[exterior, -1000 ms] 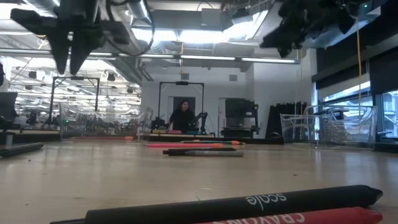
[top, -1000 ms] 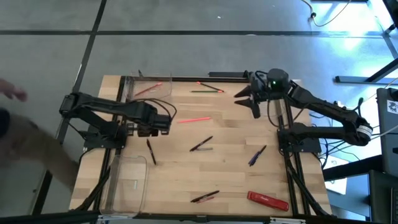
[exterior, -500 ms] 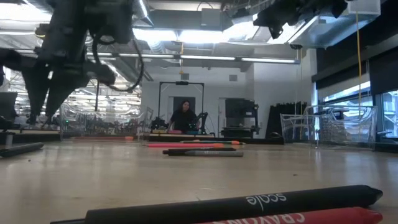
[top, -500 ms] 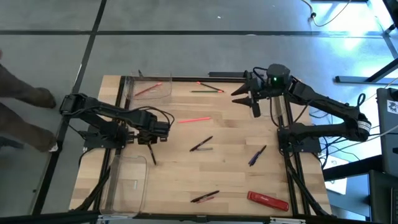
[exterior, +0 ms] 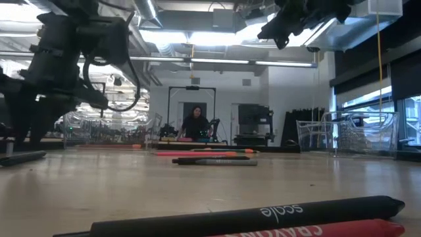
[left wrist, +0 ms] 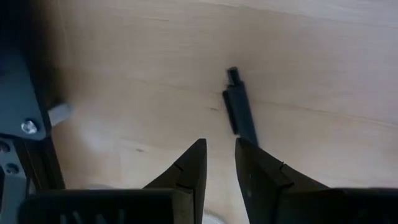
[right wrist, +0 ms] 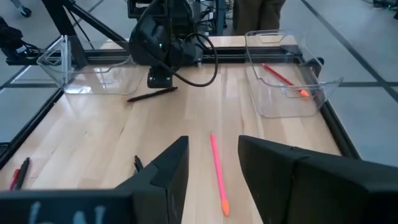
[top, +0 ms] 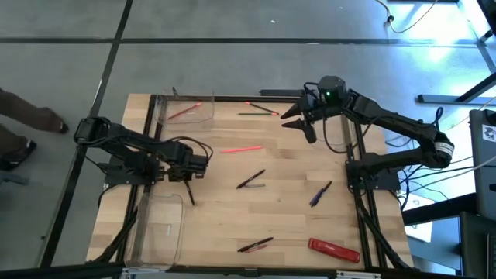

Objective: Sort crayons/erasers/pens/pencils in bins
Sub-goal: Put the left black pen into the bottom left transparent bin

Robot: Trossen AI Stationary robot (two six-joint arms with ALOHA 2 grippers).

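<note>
Left gripper point(top: 188, 175) of mine sits low over the left side of the table point(top: 287, 194), fingers point(left wrist: 189, 171) parted, nothing between them; a black pen point(left wrist: 239, 112) lies just ahead of the tips, its near end hidden behind one finger. Right gripper point(top: 297, 124) hangs up high near the far edge, jaws apart and empty. Below it a pink pencil point(right wrist: 217, 174) lies loose on the wood. Far-left clear bin point(right wrist: 287, 93) holds one red pencil point(right wrist: 283, 79). Near-left bin point(top: 159, 225) has something small and pale inside, can't make it out. More dark pens point(top: 252, 180) are scattered mid-table. In the low view both grippers are cut off at the top.
</note>
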